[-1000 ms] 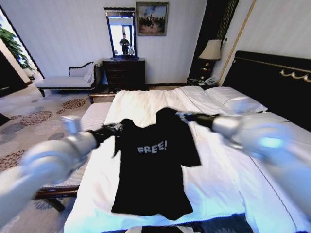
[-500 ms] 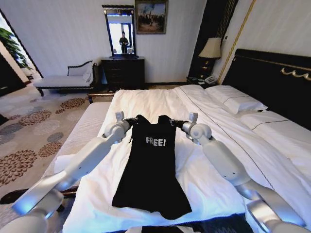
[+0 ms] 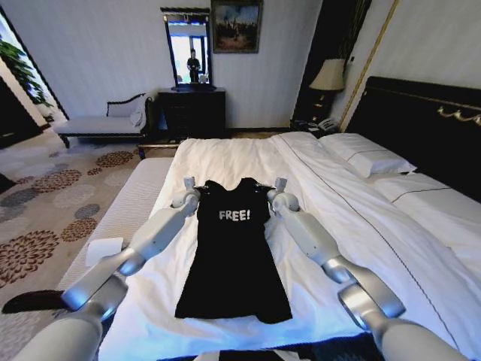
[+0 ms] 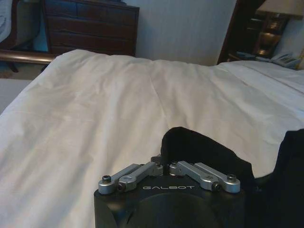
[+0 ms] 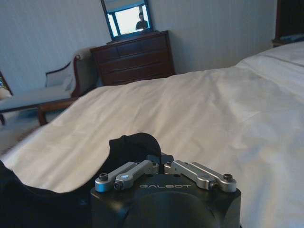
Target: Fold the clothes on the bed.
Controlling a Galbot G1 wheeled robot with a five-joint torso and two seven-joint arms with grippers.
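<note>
The black T-shirt [image 3: 231,259] lies flat on the white duvet of the bed [image 3: 331,271], lengthwise toward the far end, with the white "FREE!" lettering facing up. Its sides are drawn in, so the cloth makes a narrow shape that widens toward the near hem.

The left gripper [image 3: 192,192] is at the left shoulder of the shirt — its fingers [image 4: 156,164] are brought together on a fold of the black fabric. The right gripper [image 3: 270,193] is at the right shoulder, and its fingers [image 5: 159,160] are closed on a bunch of the cloth in the same way. Both arms reach forward over the duvet, one on each side of the shirt.
</note>
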